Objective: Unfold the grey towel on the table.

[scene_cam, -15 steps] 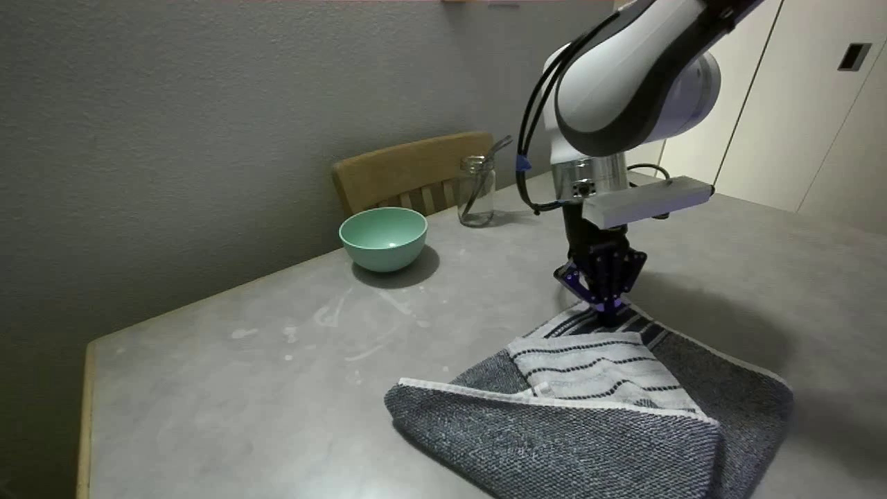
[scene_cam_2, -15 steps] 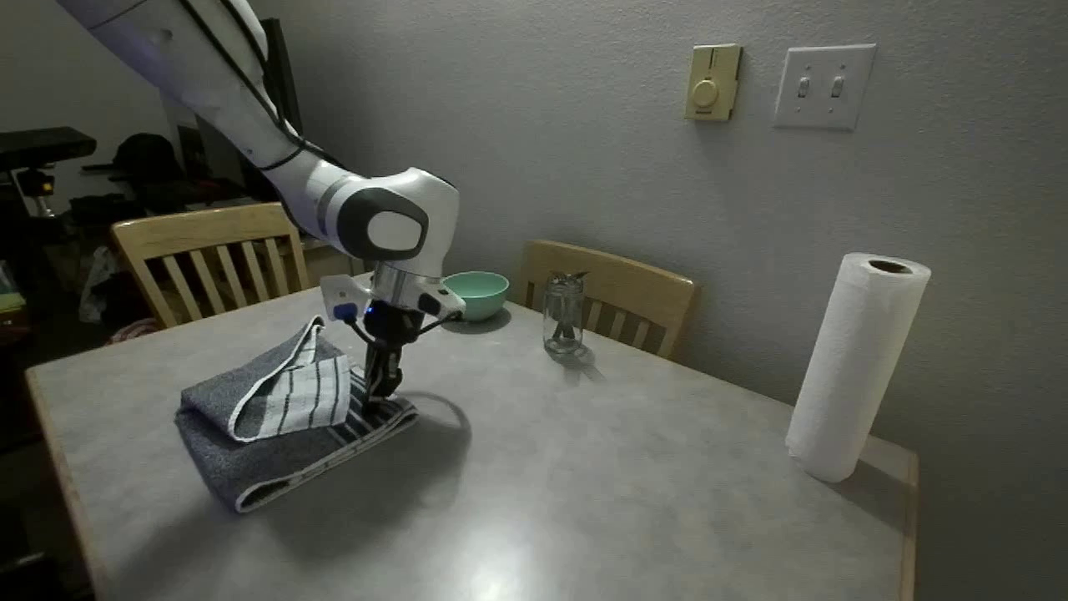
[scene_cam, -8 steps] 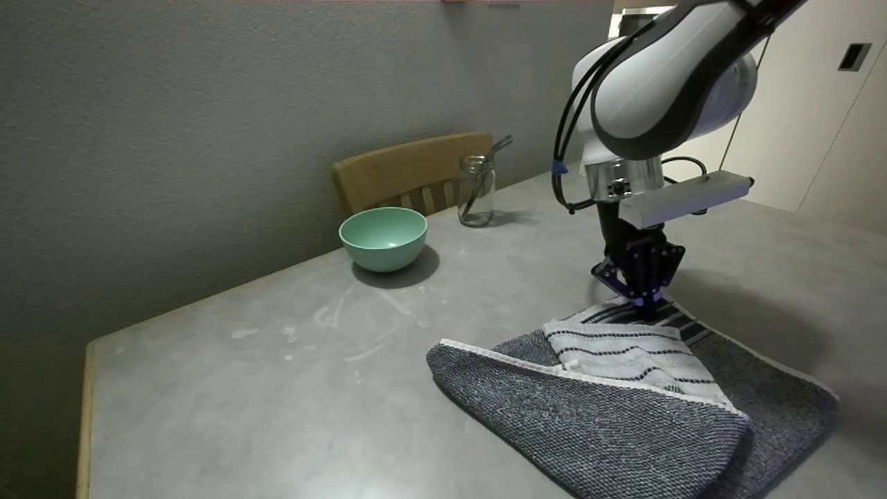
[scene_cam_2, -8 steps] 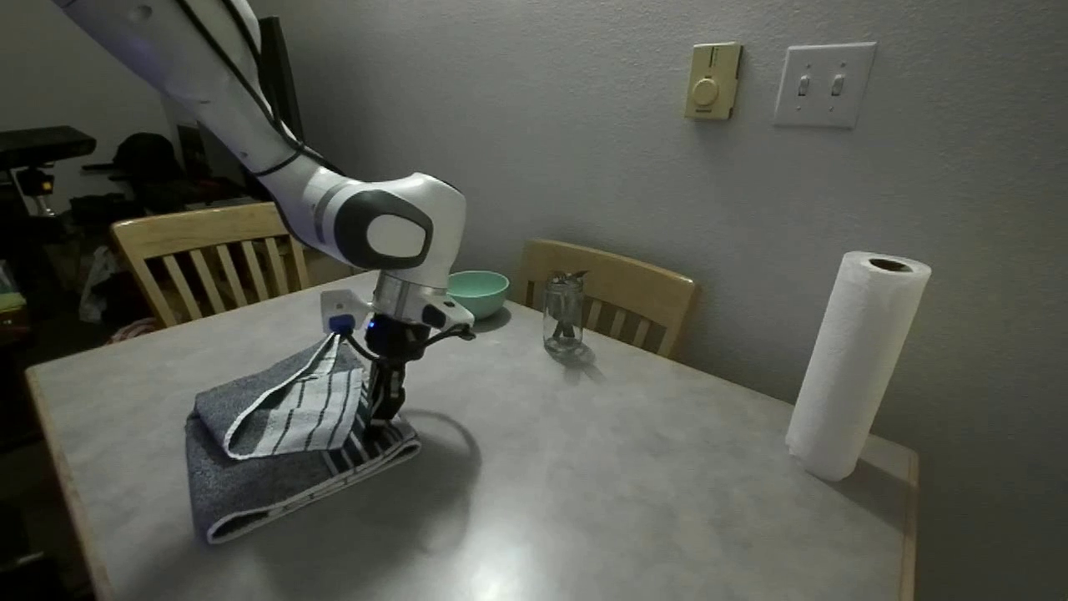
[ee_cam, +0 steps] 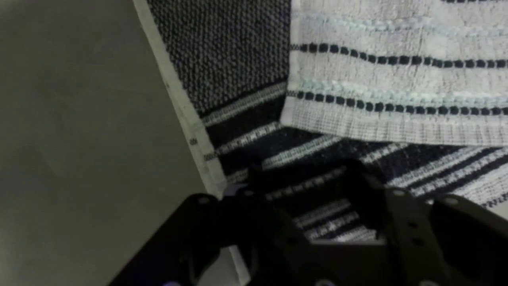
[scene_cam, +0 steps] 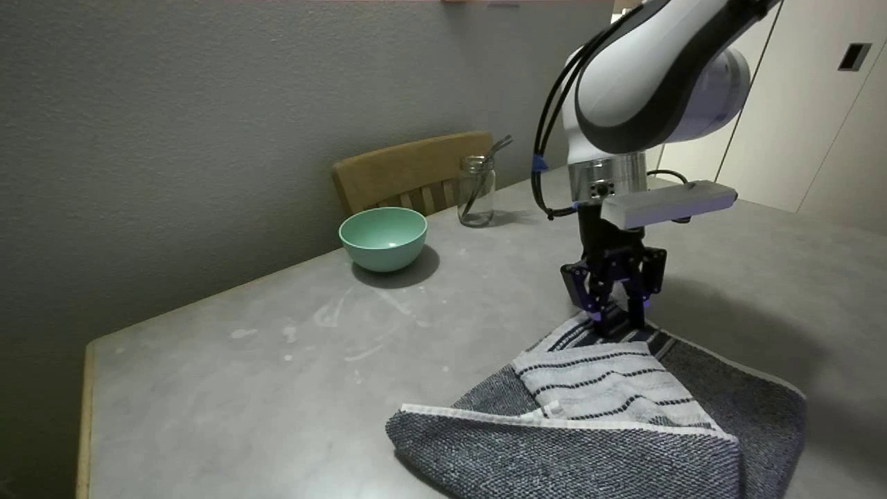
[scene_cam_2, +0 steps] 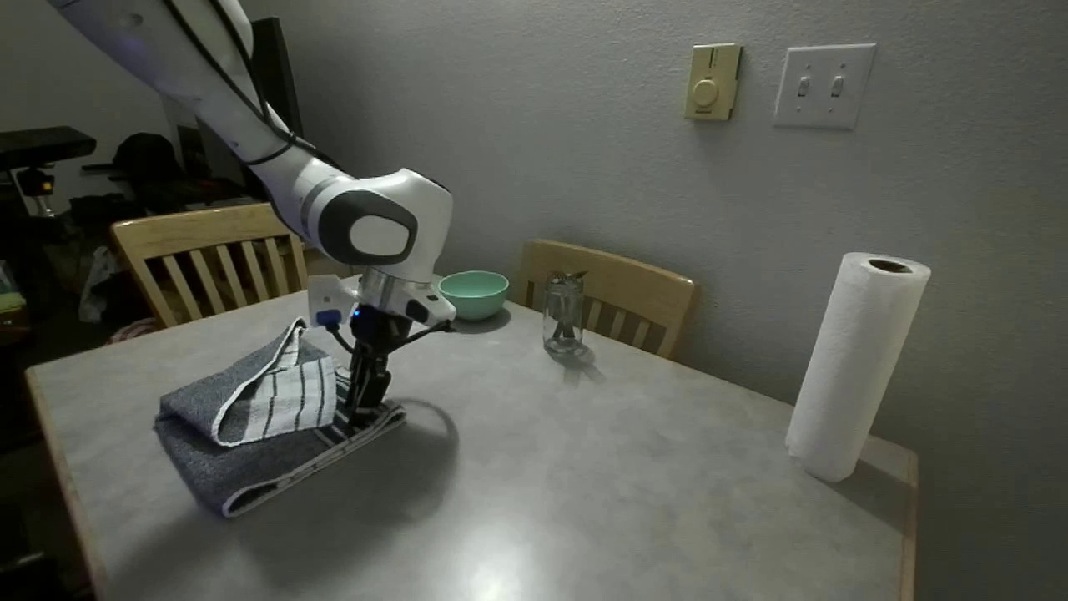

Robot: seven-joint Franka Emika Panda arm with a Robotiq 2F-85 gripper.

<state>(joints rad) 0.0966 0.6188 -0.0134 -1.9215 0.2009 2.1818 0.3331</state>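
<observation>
In an exterior view, I have room on the table [scene_cam: 208,388] between the towel [scene_cam: 603,391] and the edge at picture left; the bowl [scene_cam: 383,242] sits near the far edge. The towel's striped corner points away from the camera, under my claw [scene_cam: 620,326], which stands spread. In an exterior view, room runs from that corner across to the roll [scene_cam_2: 859,367]; the folded towel lies near the picture-left edge, longest left to right, stripes toward the right. In the wrist view, my fingers [ee_cam: 412,238] stand apart over the striped band, cloth showing between; I cannot tell whether they touch it. The pale border slants past on the left.
</observation>
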